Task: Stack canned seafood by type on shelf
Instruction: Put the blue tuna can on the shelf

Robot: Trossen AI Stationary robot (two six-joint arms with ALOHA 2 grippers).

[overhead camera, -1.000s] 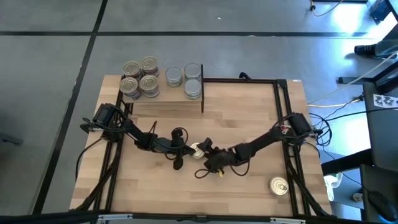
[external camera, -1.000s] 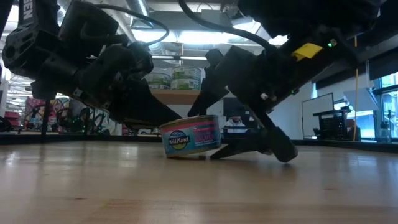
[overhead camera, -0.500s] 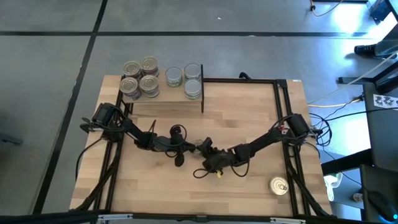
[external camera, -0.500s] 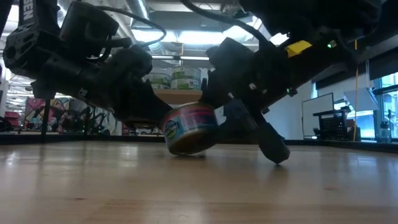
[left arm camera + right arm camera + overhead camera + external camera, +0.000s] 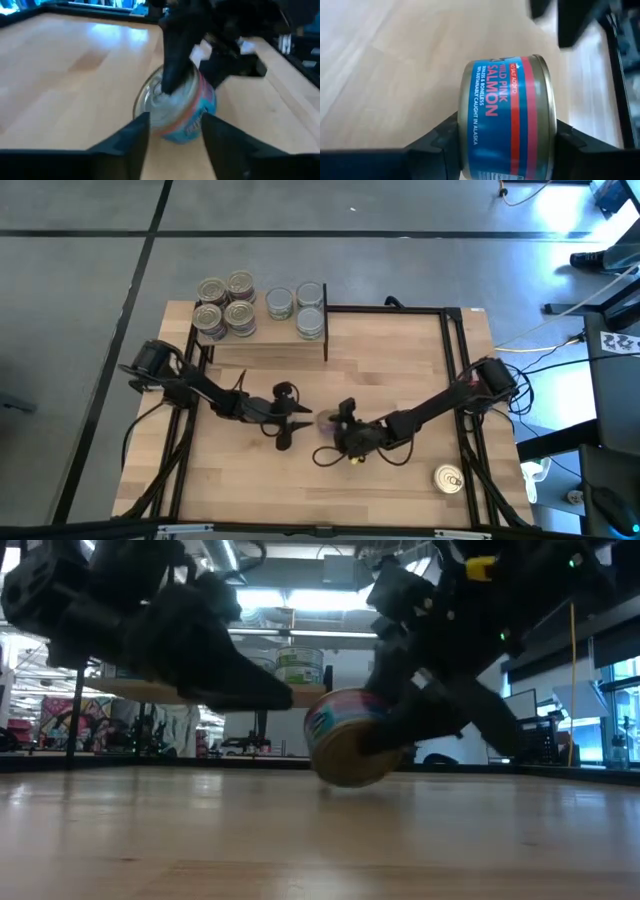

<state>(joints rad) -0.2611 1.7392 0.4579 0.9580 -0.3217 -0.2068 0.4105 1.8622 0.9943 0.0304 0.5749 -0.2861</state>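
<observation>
A salmon can with a blue and red label hangs tipped on its side near the table's middle, and my right gripper is shut on it. My left gripper stands open just left of the can; in the low view its fingertip stops short of the can. The shelf stands at the far left. On it are several gold-lidded cans and silver-topped cans. One more gold-lidded can rests on its base at the near right. My right gripper pinches the can across its two flat ends between its two fingers. One finger lies over the lid. The fingers slant down from the table's right side. The can is tipped with its gold bottom toward the near edge; whether its lower rim touches the table I cannot tell.
A black metal frame runs along the table's far and right sides. Bare wood lies between the two grippers and the shelf. Cables trail from both arms over the near half of the table.
My right gripper has shut on the can, rolled its wrist and risen. The can stood upright on the table and is now tipped onto its side and raised. My left gripper has risen and come away from the can.
</observation>
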